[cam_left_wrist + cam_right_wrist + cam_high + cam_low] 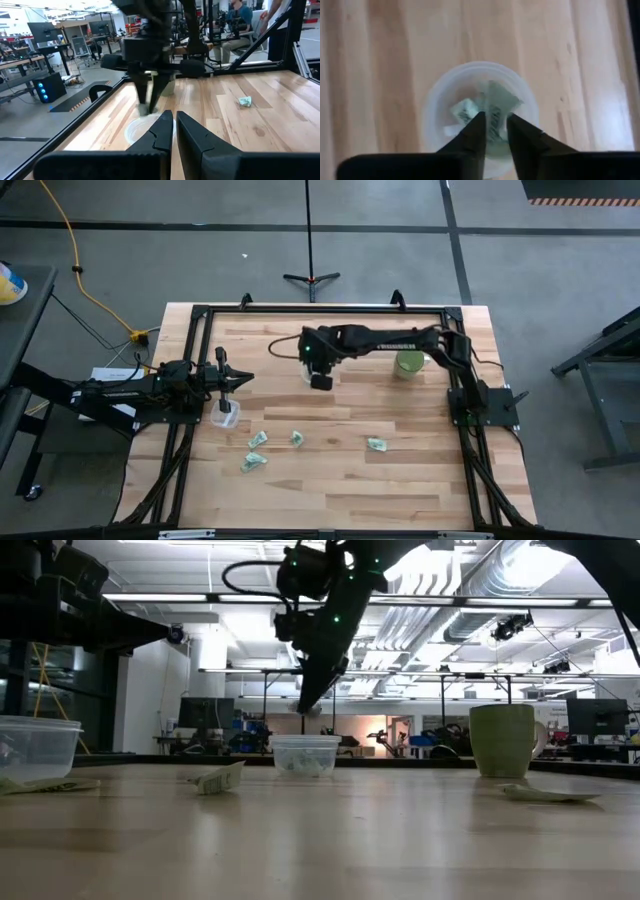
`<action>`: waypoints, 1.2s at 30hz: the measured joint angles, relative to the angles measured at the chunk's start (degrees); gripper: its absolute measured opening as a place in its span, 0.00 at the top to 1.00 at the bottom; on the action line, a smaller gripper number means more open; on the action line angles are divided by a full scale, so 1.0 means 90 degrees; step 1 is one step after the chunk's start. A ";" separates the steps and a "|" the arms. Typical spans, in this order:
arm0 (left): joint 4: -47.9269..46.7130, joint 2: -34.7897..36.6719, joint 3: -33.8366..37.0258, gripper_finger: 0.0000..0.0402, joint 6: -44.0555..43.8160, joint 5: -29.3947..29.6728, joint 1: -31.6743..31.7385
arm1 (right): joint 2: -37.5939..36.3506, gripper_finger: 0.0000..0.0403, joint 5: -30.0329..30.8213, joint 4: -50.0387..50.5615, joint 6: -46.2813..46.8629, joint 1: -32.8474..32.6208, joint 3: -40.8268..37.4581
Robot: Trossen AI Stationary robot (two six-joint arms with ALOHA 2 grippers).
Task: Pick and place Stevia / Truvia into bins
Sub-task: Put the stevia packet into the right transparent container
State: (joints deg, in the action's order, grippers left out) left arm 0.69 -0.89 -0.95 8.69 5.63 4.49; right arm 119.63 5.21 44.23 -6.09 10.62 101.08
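My right gripper hangs fingers-down over the middle clear cup, opening to let go of a green-and-white sachet. At least one more sachet lies in that cup. My left gripper hovers shut and empty just beyond the left clear cup. Several sachets lie flat on the table. My right gripper is releasing a sachet from between its two fingertips, coming from above and pointing down. The sachet is let go from above the cup's mouth. Whether it touches the sachets in the cup, I cannot tell.
A solid green cup stands toward the table's right, beside the right arm. A black frame borders the table. Bare wood lies along the near edge. People sit in the room beyond.
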 joint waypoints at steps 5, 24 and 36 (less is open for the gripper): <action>0.0001 0.0001 0.0001 0.85 0.0000 0.0000 0.0000 | 0.0000 0.65 -0.0064 -0.0039 -0.0018 0.0025 0.0000; 0.0000 0.0000 0.0000 0.85 0.0000 0.0000 0.0000 | -0.0007 0.44 -0.1400 0.3332 0.1872 -0.2193 0.0131; 0.0001 0.0001 0.0001 0.85 0.0000 0.0000 0.0000 | 0.0046 0.49 -0.0450 0.3583 0.3150 -0.3319 0.0126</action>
State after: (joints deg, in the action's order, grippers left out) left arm 0.70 -0.88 -0.94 8.69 5.63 4.49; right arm 120.05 1.17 76.48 22.25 -19.25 102.21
